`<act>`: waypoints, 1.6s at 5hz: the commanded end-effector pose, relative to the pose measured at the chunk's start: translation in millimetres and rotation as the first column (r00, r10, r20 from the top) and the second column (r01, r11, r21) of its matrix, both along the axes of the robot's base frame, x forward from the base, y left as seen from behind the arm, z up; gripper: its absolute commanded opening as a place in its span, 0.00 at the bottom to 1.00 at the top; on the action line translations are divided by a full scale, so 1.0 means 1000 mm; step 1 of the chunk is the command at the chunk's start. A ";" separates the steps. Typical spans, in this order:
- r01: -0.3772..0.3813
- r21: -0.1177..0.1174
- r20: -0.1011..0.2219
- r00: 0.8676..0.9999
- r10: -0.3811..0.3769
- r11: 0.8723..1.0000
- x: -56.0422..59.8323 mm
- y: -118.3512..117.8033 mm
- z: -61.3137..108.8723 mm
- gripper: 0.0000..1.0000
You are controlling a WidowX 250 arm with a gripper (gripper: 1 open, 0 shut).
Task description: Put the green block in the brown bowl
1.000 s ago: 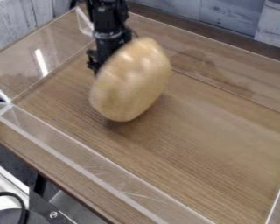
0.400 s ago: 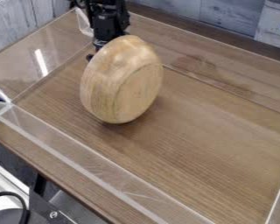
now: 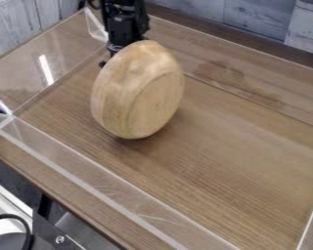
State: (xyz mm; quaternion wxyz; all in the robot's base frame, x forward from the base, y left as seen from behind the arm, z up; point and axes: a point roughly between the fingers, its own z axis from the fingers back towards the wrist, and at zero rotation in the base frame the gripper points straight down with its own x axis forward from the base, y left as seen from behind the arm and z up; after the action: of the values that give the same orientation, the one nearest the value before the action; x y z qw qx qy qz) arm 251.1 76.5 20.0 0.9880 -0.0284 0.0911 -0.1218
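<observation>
The brown bowl [image 3: 137, 90] stands tipped up on its edge on the wooden table, its smooth rounded outside facing the camera. My black gripper [image 3: 120, 41] comes down from the top of the view and is shut on the bowl's upper rim at the far left side. The bowl's inside faces away and is hidden. The green block is out of view; whether it lies behind or under the bowl cannot be told.
The wooden tabletop [image 3: 238, 146] is fenced by low clear plastic walls [image 3: 67, 168] along the front and left. A blue and white box [image 3: 307, 24] sits beyond the back right corner. Black cables hang below the front left edge.
The bowl has been tipped further up onto its edge and shifted slightly left, so its round outside now faces the camera. The gripper stayed shut at the rim.
</observation>
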 end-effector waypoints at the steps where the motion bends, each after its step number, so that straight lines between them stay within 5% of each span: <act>1: 0.039 -0.006 -0.038 0.999 -0.039 0.999 -0.003 -0.008 -0.004 0.00; 8: 0.104 -0.047 -0.226 0.968 -0.112 0.994 -0.015 -0.018 -0.008 0.00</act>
State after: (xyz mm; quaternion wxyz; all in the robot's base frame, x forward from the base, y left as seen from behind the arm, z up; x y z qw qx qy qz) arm 240.4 61.6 19.4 0.9665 -0.0535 0.1894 -0.1648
